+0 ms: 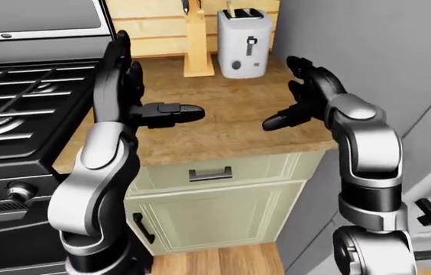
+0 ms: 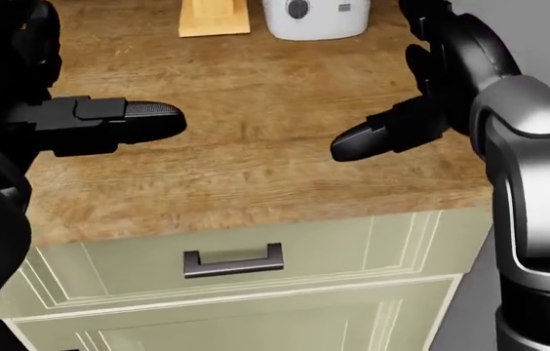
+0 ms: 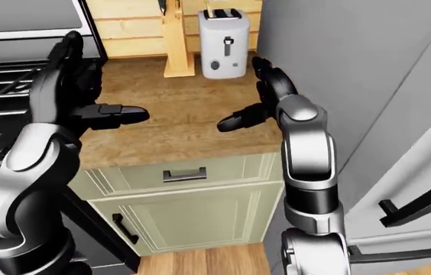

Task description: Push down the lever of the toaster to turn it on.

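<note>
A white toaster point(image 1: 244, 43) stands upright at the top of the wooden counter point(image 1: 230, 129), against the wood-panel wall. Its dark lever point(image 1: 251, 44) sits high in the slot on the side facing me. Only the toaster's base point(image 2: 316, 14) shows in the head view. My left hand point(image 1: 143, 86) is open and empty over the counter's left part, fingers up and thumb pointing right. My right hand point(image 1: 296, 97) is open and empty over the counter's right part, below the toaster in the view and well apart from it.
A wooden knife block point(image 1: 198, 46) stands just left of the toaster. A black gas stove point(image 1: 17, 114) adjoins the counter on the left. A grey wall point(image 1: 368, 46) and a fridge with a dark handle point(image 3: 422, 200) close the right side. A drawer handle point(image 1: 210, 173) shows under the counter.
</note>
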